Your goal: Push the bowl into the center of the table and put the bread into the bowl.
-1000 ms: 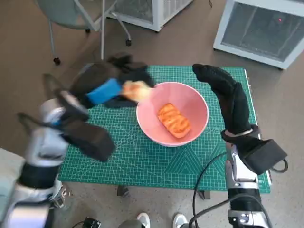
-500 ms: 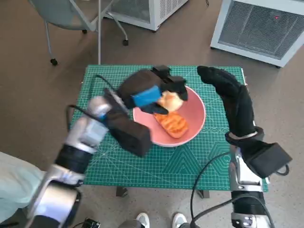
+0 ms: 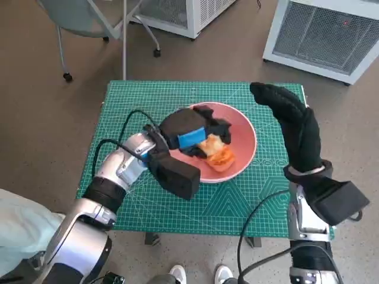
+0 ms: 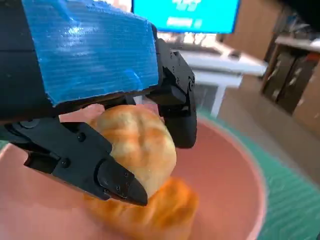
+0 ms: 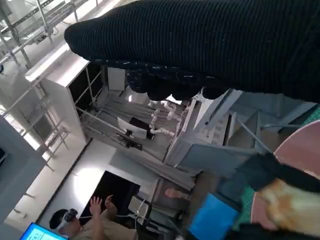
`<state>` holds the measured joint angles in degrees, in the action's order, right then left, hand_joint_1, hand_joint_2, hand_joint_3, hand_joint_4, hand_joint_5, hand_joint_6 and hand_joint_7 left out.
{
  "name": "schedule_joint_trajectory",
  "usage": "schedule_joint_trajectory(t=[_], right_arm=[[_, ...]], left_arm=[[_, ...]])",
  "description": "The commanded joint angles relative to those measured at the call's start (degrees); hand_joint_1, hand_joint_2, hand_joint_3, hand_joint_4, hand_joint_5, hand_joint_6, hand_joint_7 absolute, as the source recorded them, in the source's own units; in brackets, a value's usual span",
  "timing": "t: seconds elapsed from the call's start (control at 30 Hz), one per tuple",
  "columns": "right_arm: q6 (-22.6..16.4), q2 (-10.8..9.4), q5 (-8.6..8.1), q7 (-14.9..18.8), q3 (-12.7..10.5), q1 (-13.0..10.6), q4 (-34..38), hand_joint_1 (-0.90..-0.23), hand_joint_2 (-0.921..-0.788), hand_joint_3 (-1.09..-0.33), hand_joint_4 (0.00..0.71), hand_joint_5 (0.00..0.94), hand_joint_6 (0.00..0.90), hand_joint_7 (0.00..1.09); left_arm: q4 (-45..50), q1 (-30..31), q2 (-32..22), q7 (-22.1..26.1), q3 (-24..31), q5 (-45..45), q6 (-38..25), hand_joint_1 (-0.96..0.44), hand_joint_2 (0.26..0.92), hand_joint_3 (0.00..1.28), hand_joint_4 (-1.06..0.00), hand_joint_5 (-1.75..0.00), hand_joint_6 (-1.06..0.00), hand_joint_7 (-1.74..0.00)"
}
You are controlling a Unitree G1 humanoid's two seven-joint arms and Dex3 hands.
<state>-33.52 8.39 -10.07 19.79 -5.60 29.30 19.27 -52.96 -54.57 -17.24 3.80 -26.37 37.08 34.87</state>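
A pink bowl [image 3: 244,133] sits near the middle of the green cutting mat [image 3: 148,97]. My left hand [image 3: 192,130] reaches down into it and holds a pale bread roll [image 3: 211,144] [image 4: 135,145] just above an orange bread piece [image 3: 222,158] [image 4: 160,212] lying in the bowl. The black fingers [image 4: 90,165] wrap the roll on both sides. My right hand [image 3: 284,109] hovers beside the bowl's right rim, fingers extended and holding nothing; its glove [image 5: 210,45] fills the right wrist view, where the bowl's rim [image 5: 295,150] shows.
A chair [image 3: 89,18] stands on the floor beyond the table's far left. White cabinets [image 3: 323,29] stand at the far right. The mat's right edge lies just past my right forearm. A seated person [image 5: 95,220] shows in the right wrist view.
My left hand has carried the bread roll from the mat's left side over the bowl's rim and lowered it into the bowl. The right hand has barely moved.
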Motion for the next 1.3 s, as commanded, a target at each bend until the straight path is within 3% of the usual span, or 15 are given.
schedule_joint_trajectory(t=[0.03,0.2,0.6,0.77,1.03,1.3], right_arm=[[1.30,0.00,-0.49,-0.43,-0.21,-1.65,-0.49,-0.668,-0.921,-0.751,0.191,0.003,-0.001,0.50],[1.98,-0.16,-0.37,-0.76,-0.21,-1.86,-1.23,-0.669,-0.921,-0.745,0.191,0.002,-0.001,0.49],[3.82,-0.38,-0.80,-0.96,-0.21,-2.31,-3.16,-0.676,-0.921,-0.737,0.191,0.002,-0.001,0.49],[4.54,-0.39,-1.10,-0.97,-0.23,-2.45,-3.89,-0.674,-0.921,-0.731,0.190,0.001,-0.001,0.49],[5.57,-0.24,-1.40,-1.28,-0.41,-2.47,-5.42,-0.667,-0.921,-0.730,0.190,0.001,-0.001,0.49],[6.91,0.16,-1.23,-2.02,-0.81,-1.93,-7.72,-0.655,-0.921,-0.731,0.199,0.005,-0.001,0.50]], left_arm=[[2.14,-1.46,-1.10,2.01,-0.06,-0.31,0.17,-0.30,0.862,0.01,-0.21,-0.04,-0.36,-0.11],[6.73,-0.13,-2.64,3.36,0.90,-0.78,-0.44,-0.41,0.865,0.01,-0.14,-0.01,-0.32,-0.04],[14.13,3.25,-6.28,4.80,4.98,-6.36,2.54,-0.51,0.887,0.01,0.00,0.00,-0.25,0.00],[15.59,4.51,-7.01,9.50,8.36,-14.22,4.58,-0.54,0.895,0.01,0.00,0.00,-0.24,0.00],[20.87,7.56,-6.46,20.90,15.55,-33.01,2.84,-0.52,0.882,0.03,0.00,0.00,-0.22,-0.02],[20.44,8.43,-2.54,25.42,22.78,-47.00,3.95,-0.50,0.917,0.09,-0.03,-0.01,-0.25,-0.04]])
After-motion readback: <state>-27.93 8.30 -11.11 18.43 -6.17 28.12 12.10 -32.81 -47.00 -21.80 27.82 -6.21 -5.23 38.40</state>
